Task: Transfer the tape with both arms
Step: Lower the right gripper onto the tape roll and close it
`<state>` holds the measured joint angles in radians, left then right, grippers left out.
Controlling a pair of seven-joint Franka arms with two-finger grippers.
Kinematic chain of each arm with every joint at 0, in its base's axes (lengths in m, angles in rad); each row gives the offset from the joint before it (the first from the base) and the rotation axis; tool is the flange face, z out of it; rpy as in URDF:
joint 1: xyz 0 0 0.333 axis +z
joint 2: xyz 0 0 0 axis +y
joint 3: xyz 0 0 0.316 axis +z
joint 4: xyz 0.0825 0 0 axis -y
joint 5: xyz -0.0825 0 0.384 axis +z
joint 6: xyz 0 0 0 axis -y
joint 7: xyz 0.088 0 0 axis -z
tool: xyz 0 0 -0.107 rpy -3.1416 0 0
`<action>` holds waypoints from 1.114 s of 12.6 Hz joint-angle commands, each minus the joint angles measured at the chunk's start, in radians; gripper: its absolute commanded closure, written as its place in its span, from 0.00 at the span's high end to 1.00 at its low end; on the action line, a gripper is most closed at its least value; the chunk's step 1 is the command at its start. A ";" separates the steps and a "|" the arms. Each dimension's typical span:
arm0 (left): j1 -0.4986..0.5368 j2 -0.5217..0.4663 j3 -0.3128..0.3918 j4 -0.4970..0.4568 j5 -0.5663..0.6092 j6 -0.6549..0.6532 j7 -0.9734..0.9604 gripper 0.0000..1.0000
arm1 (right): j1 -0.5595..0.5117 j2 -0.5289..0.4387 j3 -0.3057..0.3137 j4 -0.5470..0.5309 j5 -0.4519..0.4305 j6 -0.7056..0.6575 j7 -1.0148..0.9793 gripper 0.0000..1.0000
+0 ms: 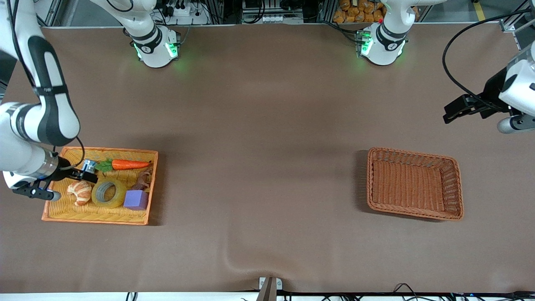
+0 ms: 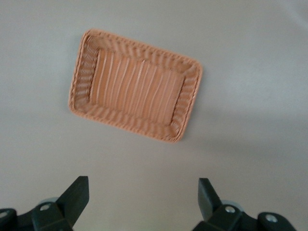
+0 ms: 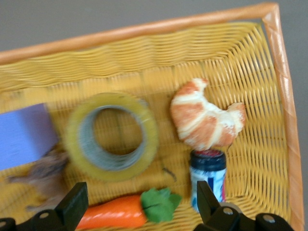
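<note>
Right gripper, fingers spread, hangs over the yellow tray, the tape lying flat just beside it between croissant and purple cube. Left gripper waits open above the table.

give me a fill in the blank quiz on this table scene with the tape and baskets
1. The tape lies in the yellow basket between the croissant and the purple ____.
2. The brown basket holds ____.
3. The right gripper is open over the ____ basket.
4. The carrot lies ____ from the front camera than the tape.

Missing words: cube; nothing; yellow; farther
</note>
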<state>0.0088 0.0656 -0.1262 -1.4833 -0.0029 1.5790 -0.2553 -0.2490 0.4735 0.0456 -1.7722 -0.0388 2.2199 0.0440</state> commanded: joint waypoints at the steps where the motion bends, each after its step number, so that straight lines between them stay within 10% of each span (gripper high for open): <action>1: 0.005 -0.015 -0.004 -0.012 -0.005 0.053 0.005 1.00 | -0.023 0.075 0.017 0.060 0.052 0.030 -0.016 1.00; 14: 0.013 -0.023 -0.006 -0.012 -0.005 0.001 0.022 1.00 | -0.016 0.155 0.016 0.016 0.074 0.132 0.034 0.96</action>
<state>0.0162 0.0609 -0.1258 -1.4823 -0.0029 1.5936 -0.2386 -0.2617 0.6322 0.0555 -1.7487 0.0202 2.3431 0.0676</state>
